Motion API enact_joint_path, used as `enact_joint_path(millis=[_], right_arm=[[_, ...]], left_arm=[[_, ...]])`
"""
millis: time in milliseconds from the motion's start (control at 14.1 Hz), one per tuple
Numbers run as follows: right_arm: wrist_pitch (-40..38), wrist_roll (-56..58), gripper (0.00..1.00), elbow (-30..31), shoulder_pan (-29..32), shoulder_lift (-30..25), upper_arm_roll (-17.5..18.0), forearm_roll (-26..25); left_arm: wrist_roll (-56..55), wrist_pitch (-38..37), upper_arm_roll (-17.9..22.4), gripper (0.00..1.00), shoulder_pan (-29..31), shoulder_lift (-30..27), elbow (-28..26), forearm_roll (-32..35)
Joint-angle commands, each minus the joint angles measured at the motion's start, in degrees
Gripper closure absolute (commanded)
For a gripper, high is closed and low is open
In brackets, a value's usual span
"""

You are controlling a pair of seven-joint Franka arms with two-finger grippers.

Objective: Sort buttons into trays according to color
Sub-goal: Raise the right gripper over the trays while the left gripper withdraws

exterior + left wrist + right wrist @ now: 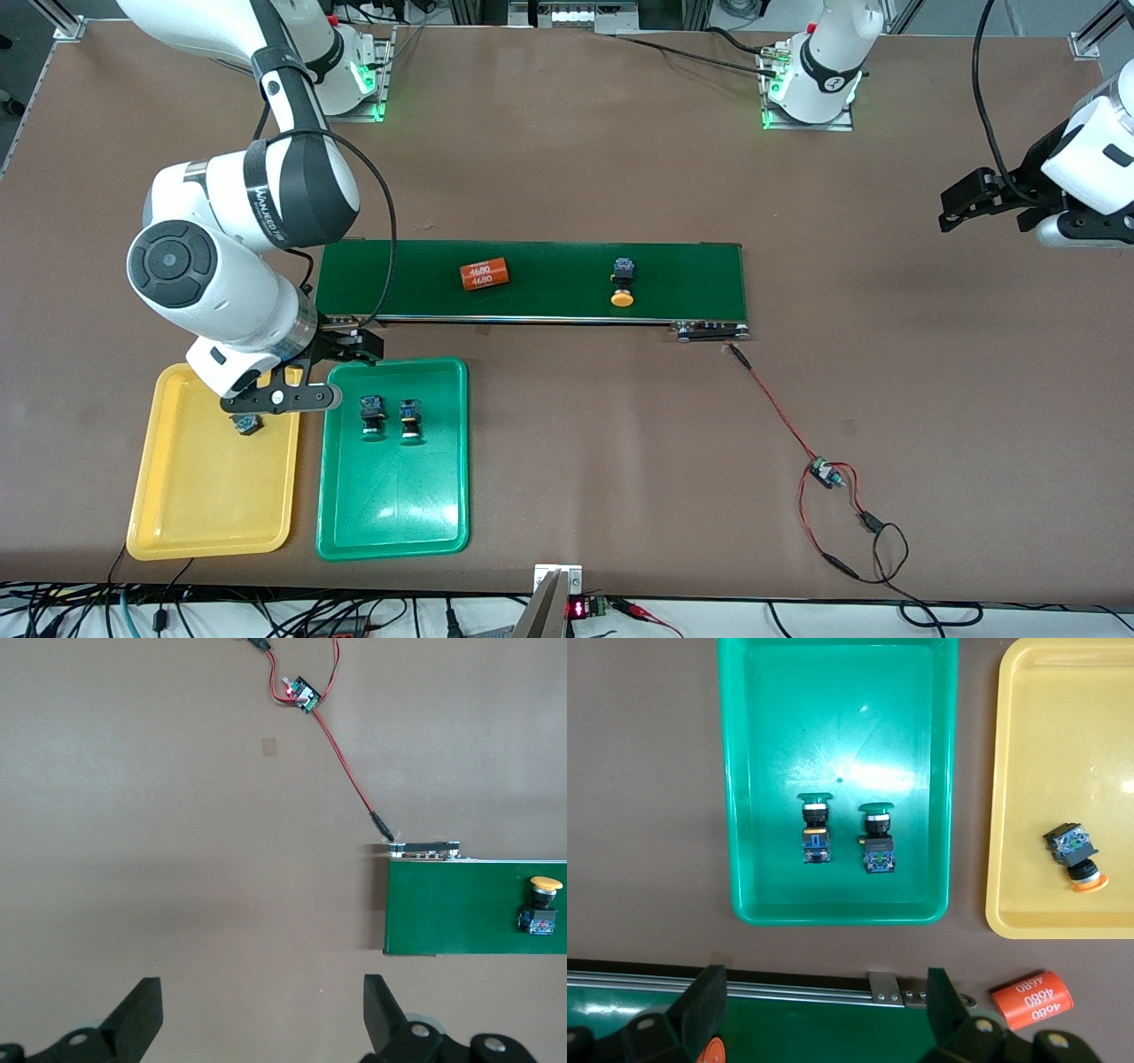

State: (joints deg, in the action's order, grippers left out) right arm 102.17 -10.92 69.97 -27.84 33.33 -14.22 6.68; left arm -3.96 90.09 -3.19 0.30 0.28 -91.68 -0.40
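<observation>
Two green-capped buttons lie side by side in the green tray; the right wrist view shows both buttons. A yellow-orange button lies in the yellow tray. Another yellow-orange button lies on the belt. My right gripper hangs open and empty over the belt's end by the trays. My left gripper waits open over bare table at the left arm's end.
The dark-green conveyor belt runs across the middle, with an orange "4680" cylinder on it. A second such cylinder lies on the table just off the belt's end. A red wire with a small board trails from the belt's other end.
</observation>
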Motion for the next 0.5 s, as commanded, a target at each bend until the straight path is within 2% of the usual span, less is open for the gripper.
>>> enact_joint_path(millis=[0, 426], right_arm=[[-0.5, -0.6, 0.0, 1.0, 0.0, -0.8, 0.3, 0.1], [-0.5, -2.8, 0.0, 1.6, -0.4, -0.8, 0.3, 0.2]], left_arm=[[1.1, -1.2, 0.9, 0.0, -0.6, 0.7, 1.2, -0.8], [0.9, -2.2, 1.1, 0.0, -0.6, 0.7, 1.5, -0.5]])
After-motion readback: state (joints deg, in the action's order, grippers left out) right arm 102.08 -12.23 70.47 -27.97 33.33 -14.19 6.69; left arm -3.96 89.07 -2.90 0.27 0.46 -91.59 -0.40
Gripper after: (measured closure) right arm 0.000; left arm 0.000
